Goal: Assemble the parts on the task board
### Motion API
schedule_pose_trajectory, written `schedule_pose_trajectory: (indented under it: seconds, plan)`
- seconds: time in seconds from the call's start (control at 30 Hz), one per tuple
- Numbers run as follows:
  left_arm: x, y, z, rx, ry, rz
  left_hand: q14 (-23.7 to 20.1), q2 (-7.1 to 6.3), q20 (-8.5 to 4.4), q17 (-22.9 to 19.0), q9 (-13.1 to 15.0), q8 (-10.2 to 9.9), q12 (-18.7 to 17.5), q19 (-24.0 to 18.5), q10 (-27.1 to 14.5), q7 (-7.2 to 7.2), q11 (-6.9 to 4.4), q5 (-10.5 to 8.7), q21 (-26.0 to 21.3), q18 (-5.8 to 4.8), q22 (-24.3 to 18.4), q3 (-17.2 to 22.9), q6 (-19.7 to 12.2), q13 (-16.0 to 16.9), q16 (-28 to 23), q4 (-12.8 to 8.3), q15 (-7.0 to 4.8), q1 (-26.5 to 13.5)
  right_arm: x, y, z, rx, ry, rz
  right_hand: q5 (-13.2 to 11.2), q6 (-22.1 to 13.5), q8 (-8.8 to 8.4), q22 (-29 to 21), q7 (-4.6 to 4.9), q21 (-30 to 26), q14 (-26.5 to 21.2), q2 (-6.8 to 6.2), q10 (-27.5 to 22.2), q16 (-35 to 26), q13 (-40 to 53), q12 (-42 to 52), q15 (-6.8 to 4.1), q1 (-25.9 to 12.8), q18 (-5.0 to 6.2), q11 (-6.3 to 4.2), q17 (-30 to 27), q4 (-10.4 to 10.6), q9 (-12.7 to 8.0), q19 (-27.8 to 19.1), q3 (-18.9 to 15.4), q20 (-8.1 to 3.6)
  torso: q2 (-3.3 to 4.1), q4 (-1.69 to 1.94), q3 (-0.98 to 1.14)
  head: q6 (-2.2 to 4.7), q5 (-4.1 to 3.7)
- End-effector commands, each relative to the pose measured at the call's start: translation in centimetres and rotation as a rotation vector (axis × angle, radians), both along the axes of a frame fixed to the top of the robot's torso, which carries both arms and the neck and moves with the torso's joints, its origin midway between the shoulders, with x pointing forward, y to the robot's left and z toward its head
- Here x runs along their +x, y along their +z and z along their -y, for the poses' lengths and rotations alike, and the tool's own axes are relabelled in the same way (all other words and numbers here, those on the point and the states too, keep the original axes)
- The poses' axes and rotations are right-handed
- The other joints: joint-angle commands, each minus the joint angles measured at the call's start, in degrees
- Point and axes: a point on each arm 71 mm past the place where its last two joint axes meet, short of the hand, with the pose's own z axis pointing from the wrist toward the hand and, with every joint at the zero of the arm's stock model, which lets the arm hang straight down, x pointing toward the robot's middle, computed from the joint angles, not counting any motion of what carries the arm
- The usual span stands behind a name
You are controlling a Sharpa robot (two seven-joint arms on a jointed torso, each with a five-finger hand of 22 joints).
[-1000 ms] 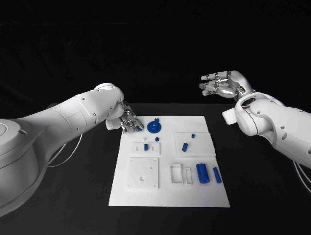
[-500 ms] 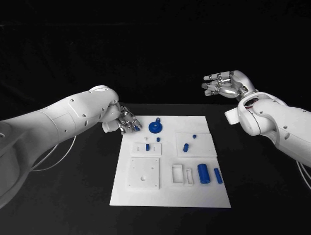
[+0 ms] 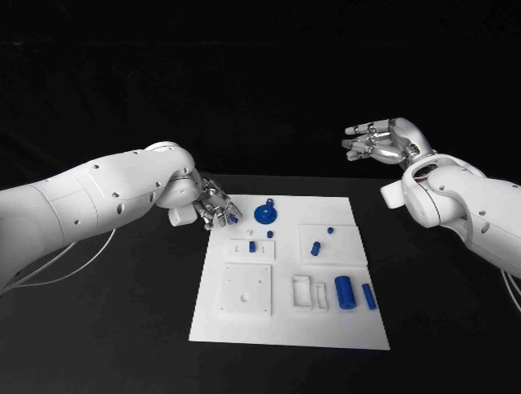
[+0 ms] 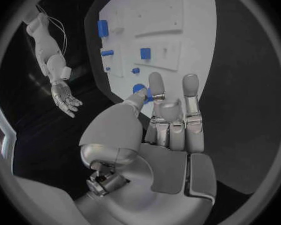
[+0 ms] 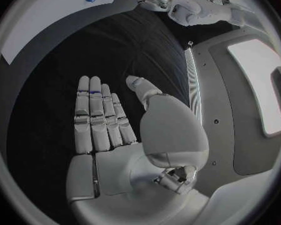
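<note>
The white task board [image 3: 331, 324] lies mid-table with several blue parts on it: a round disc [image 3: 266, 215] at the far end, small pegs [image 3: 316, 246] in the middle, two cylinders [image 3: 343, 289] at the near right. My left hand [image 3: 213, 207] hovers at the board's far left corner, fingers pointing down at it. A small blue part [image 4: 140, 91] sits between its thumb and a finger, and it also shows at the fingertips as the blue part [image 3: 230, 218]. My right hand [image 3: 378, 141] is raised beyond the board's far right corner, fingers apart, palm bare [image 5: 109, 130].
White raised blocks stand on the board: a large square one [image 3: 246, 289] at the near left, a slotted one [image 3: 306, 293] beside the cylinders. Black table [image 3: 107, 328] spreads on both sides of the board.
The left arm's elbow has swung outward while its hand stays at the board's far left corner with the blue part. The right hand has hardly moved.
</note>
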Motion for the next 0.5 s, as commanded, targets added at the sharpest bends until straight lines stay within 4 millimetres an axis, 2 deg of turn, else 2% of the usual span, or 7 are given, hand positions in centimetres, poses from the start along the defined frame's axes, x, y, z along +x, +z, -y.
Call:
schedule_pose_trajectory:
  seconds: [0.03,0.23,0.5]
  plan:
    - [-0.4,0.3,0.1,0.046,0.018,0.046,0.67,-0.55,-0.1,0.34,-0.02,-0.23,0.48,0.53,2.58,-1.74,-0.44,0.28,0.46,-0.2,1.12,4.81,2.3,-0.06,0.24,-4.62,-0.02,-0.15,-0.1,-0.3,-0.1,0.003,0.016,-0.012,0.26,-0.1,0.06,-0.08,-0.18,0.11,-0.31,0.02,-0.26,-0.22,-0.07,-0.17,0.04,-0.38,0.55,0.01,-0.09,0.02,-0.04,-0.42,-0.47,0.05,-0.37,0.25,-0.25,-0.41,0.13]
    - [-1.5,0.1,0.6,0.088,0.01,0.131,1.45,-1.02,-0.21,0.93,-0.14,-0.32,1.29,1.04,2.64,-1.91,-0.62,1.67,0.83,-0.06,1.13,5.01,2.93,-0.08,0.31,-4.64,-0.17,-0.28,-0.3,-0.7,-0.1,0.003,0.02,-0.021,0.5,-0.15,0.06,-0.09,-0.17,0.09,-0.31,0.01,-0.27,-0.21,-0.07,-0.16,0.05,-0.43,0.55,0.02,-0.09,0.04,-0.04,-0.45,-0.51,0.07,-0.7,0.49,-0.46,-1.18,0.1]
    - [-2.7,-0.6,1.3,0.12,-0.012,0.206,2.2,-1.48,-0.18,1.7,-0.95,-1.05,2.28,1.42,2.68,-2.07,-0.83,1.6,1.26,0.11,1.13,5.02,3.8,-0.25,0.21,-4.01,-0.2,-0.15,-0.4,-1.0,-0.1,0.001,0.024,-0.027,0.63,-0.07,0.08,-0.08,-0.17,0.09,-0.32,0.02,-0.29,-0.21,-0.07,-0.16,0.05,-0.44,0.56,0.03,-0.09,0.07,-0.03,-0.45,-0.52,0.07,-0.87,0.9,-0.61,-1.75,-0.07]
